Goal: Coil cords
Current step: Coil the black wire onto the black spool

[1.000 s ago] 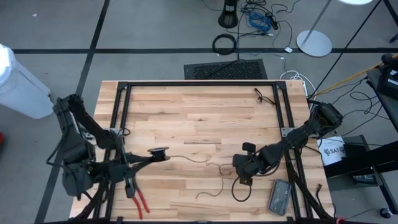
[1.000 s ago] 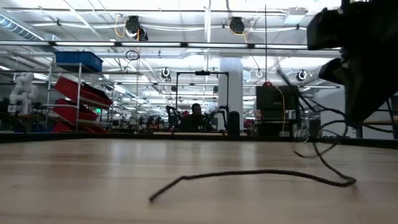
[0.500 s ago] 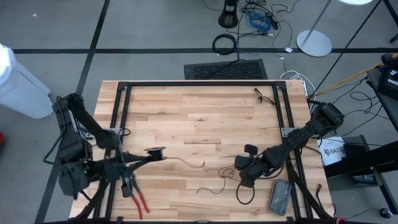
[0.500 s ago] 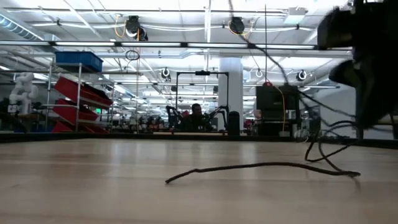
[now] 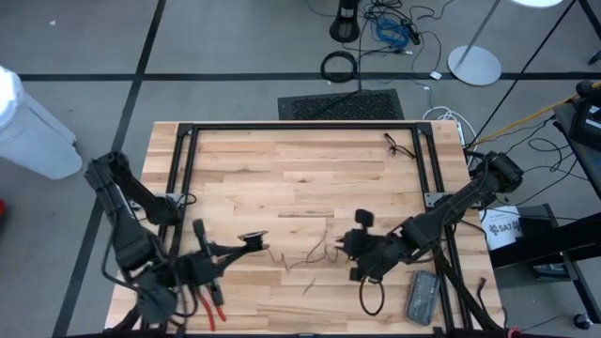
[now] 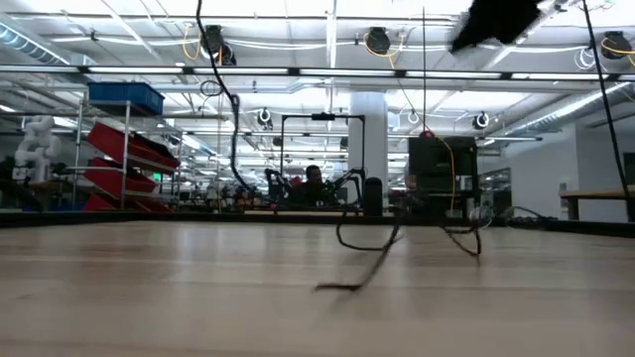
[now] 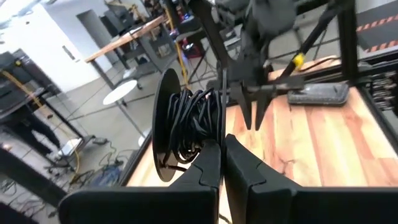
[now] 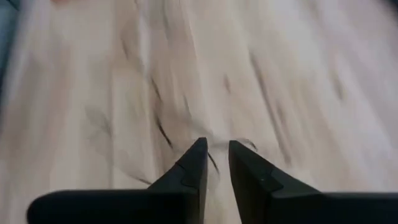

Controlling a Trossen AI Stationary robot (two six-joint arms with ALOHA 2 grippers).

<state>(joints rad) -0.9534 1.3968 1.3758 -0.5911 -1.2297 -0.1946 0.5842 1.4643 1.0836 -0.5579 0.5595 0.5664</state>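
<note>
Two claws sit well above the worktop (image 5: 282, 160). The left claw (image 7: 222, 163), pressed together, pinches the cord's round puck (image 7: 186, 127), with cord wound on it. The loose cord (image 5: 305, 258) lies crumpled between both claws. The right claw (image 8: 214, 163) hovers higher up beside it, fingers slightly apart, holding nothing.

Probably a robotics lab, red storage bins (image 6: 124, 149), strip-lit ceiling, workbenches, floor cables (image 5: 394, 28)
</note>
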